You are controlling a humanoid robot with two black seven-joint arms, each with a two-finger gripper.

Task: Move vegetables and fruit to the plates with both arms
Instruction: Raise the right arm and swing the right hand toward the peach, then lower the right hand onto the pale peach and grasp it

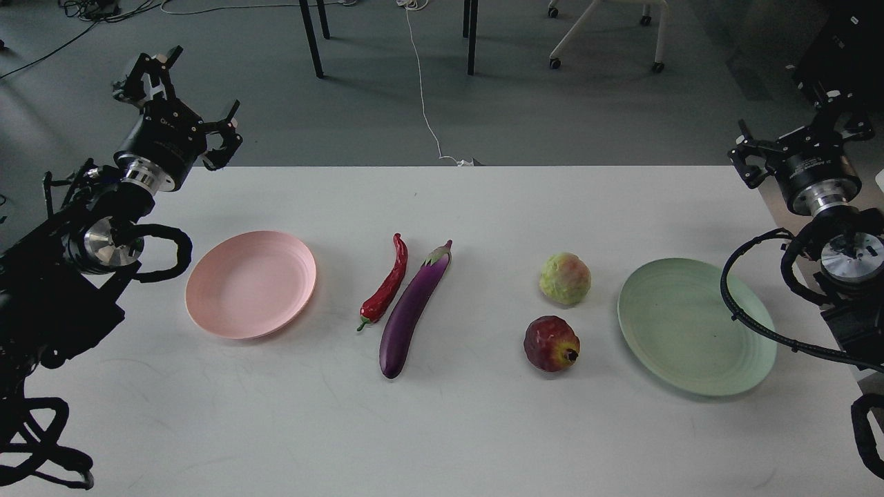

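Our left gripper, prongs spread and empty, sits nearest the chili pepper and eggplant, both lying lengthwise away from us; our right gripper, also spread, sits nearer the fruits.

Faint pale lettering on the black body of the left gripper, above the pink plate, too small to read. Similar white print on the black collar of the right gripper, above the green plate, also illegible. No other text, labels or numbers legible.
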